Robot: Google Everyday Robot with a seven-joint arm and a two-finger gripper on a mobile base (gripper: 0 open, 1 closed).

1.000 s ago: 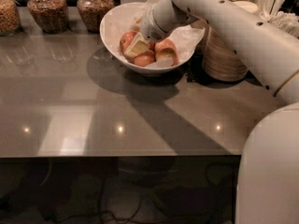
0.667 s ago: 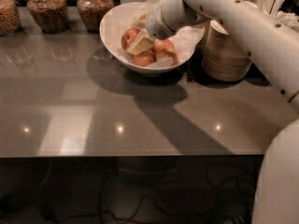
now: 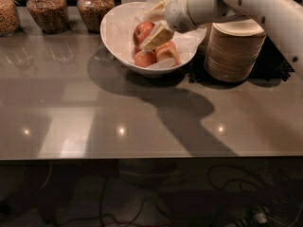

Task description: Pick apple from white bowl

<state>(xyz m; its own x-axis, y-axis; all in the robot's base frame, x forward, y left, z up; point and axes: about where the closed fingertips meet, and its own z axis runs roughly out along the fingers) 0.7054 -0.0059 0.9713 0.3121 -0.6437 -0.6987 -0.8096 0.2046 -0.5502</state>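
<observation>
Pincer at the big red apple in the bowl

The pincer (image 3: 157, 32) hangs inside the rim of the bowl (image 3: 112, 32) on the desk (image 3: 142, 112), lying against the right side of the apple (image 3: 142, 31). Whether it is spread, closed or already gripping I cannot tell. The apple is above a small dark apple (image 3: 143, 59) and beside a paler one (image 3: 166, 54). To do this well, I judge it should have the red apple by its widest part and move so the neighbours are not nudged. It should keep off the paper (image 3: 191, 38), grip firmly and lift straight up, clear of the rim and the stacked bowls (image 3: 234, 53) nearby.
</observation>
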